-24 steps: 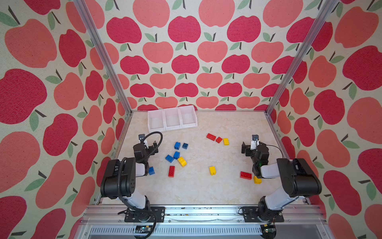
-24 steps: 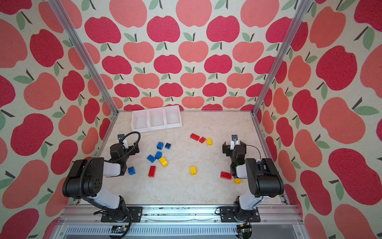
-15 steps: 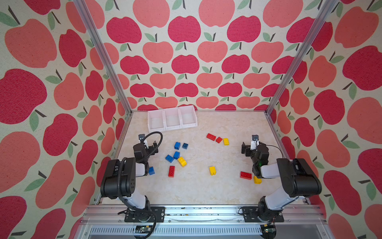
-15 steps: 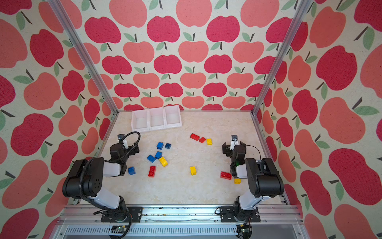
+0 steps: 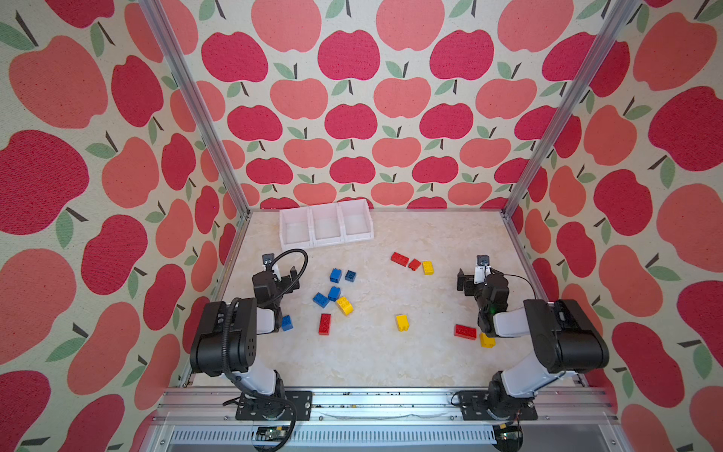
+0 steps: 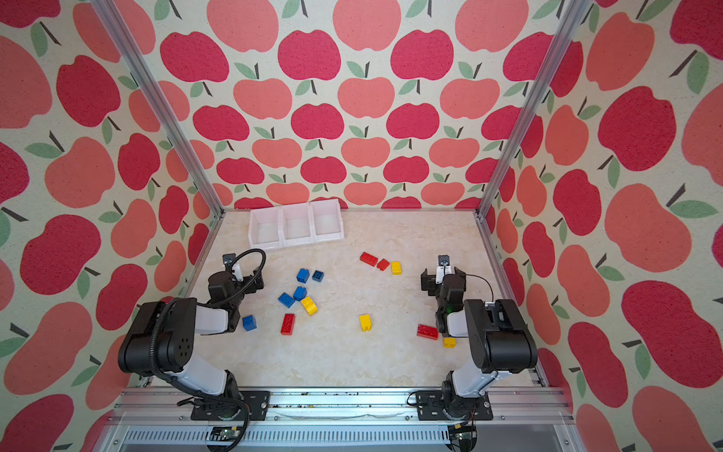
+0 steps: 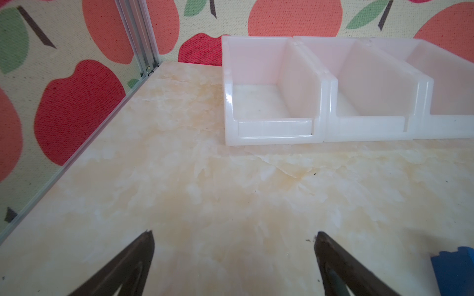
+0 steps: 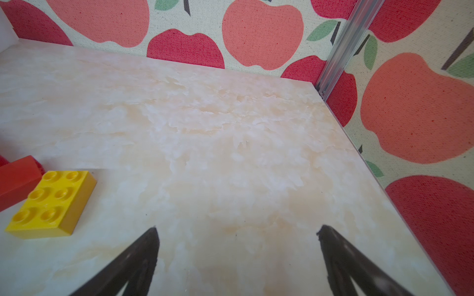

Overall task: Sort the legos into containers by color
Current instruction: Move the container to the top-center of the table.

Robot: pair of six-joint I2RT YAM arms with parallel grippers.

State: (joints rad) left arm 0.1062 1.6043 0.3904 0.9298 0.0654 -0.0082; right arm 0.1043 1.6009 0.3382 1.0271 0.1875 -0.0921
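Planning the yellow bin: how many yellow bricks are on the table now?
4: far yellow brick beside a red brick; angled yellow brick beside the blue cluster; lone yellow brick mid-table; near yellow brick partly under the right arm. Arms could hide more.

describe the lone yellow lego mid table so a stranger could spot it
On the table, look in the open middle, nearer the front edge than the white containers at the back. The yellow lego sits there alone; every other yellow one sits next to a red or blue brick.
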